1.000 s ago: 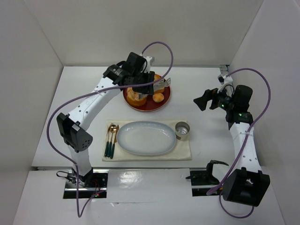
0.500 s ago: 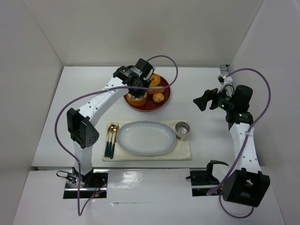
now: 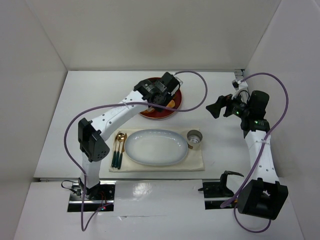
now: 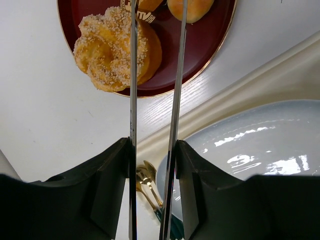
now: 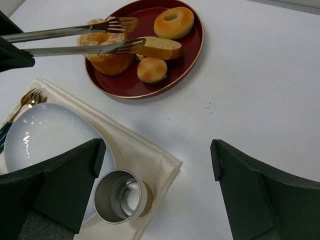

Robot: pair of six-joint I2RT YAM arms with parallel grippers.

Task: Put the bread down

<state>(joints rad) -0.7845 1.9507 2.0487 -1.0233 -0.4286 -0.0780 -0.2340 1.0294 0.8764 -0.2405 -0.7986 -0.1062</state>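
Note:
The bread (image 5: 160, 47), a tan slice with a darker crust, lies on the red plate (image 5: 182, 57) between a donut and a small bun. My left gripper (image 4: 153, 150) (image 3: 160, 94) is shut on a pair of metal tongs (image 5: 65, 33). The fork-shaped tips of the tongs hover over the plate, spread apart. The lower tip reaches the bread's left end, and I cannot tell whether they touch. Nothing is pinched between the tips. My right gripper (image 5: 157, 150) (image 3: 220, 106) hangs open and empty to the right of the plate, above the bare table.
A ring donut (image 5: 173, 22), a round bun (image 5: 152, 69) and a sugared flower-shaped pastry (image 4: 107, 55) share the red plate. Nearer to me, a cream placemat (image 3: 197, 160) carries a pale oval plate (image 3: 156, 147), a metal cup (image 3: 194, 139) and gold cutlery (image 3: 119, 149).
My left arm has swung right and a little nearer across the red plate, taking the tongs along. The right arm has not moved.

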